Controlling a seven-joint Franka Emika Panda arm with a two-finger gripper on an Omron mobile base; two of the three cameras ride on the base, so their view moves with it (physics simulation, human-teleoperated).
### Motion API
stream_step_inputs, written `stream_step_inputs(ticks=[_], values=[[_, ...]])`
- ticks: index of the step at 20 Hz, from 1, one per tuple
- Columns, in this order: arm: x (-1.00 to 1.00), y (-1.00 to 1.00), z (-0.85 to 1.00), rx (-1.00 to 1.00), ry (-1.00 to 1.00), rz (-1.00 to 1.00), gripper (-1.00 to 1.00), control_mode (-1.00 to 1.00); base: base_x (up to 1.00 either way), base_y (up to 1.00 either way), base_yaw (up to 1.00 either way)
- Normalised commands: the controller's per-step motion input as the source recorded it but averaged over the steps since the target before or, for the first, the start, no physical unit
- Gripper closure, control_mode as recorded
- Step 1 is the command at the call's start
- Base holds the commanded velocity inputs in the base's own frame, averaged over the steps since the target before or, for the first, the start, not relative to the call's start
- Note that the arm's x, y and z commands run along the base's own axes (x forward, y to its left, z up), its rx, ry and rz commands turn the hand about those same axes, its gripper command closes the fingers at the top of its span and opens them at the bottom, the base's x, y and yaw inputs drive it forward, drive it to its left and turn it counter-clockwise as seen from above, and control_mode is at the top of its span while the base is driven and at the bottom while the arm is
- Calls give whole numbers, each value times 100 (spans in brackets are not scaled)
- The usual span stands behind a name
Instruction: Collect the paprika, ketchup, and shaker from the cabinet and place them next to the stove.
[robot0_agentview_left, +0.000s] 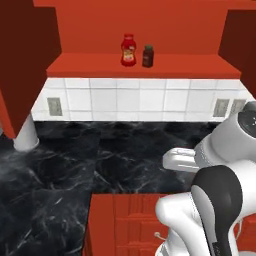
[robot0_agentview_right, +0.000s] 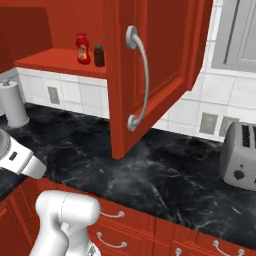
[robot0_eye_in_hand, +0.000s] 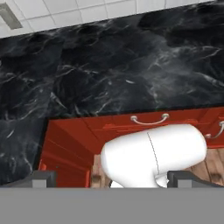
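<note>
The bright red plastic ketchup bottle with its red cap and yellow-red label (robot0_agentview_left: 128, 50) stands upright on the plain red inner shelf of the large red wooden wall cabinet (robot0_agentview_left: 145, 67), toward the middle of the shelf. Just beside it, on its right in the left base view, stands the small squat paprika jar with a dark body and dark lid (robot0_agentview_left: 148, 56); the two are close together, and whether they touch is hard to tell at this size. The jar is clearly shorter than the bottle. From the right base view the same pair, bottle (robot0_agentview_right: 83, 49) and jar (robot0_agentview_right: 99, 56), sits behind the edge of the open red cabinet door with its curved silver handle (robot0_agentview_right: 141, 80).

The gripper (robot0_eye_in_hand: 109, 179) points down at the black marbled stone counter (robot0_eye_in_hand: 113, 74) and the red drawer fronts with silver pulls (robot0_eye_in_hand: 148, 119) beneath it. Its two small dark fingertips (robot0_eye_in_hand: 41, 178) show at the bottom corners of the hand view, set wide apart with nothing between them. Both bottle and jar are well apart from the fingers, up on the shelf above the white tiled wall (robot0_agentview_left: 140, 100).

A white paper towel roll (robot0_agentview_right: 14, 104) stands at the counter's left, and a silver toaster (robot0_agentview_right: 241, 155) at its right.
</note>
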Motion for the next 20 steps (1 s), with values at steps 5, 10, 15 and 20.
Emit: stream_step_inputs(ticks=[5, 10, 15, 20], values=[[0, 0, 0, 0, 0, 0, -100, 100, 53, 39, -39], [0, 0, 0, 0, 0, 0, -100, 100, 52, 76, -30], [0, 0, 0, 0, 0, 0, -100, 100, 72, 89, -18], [58, 41, 5, 0, -2, 1, -100, -100, 16, 18, -3]])
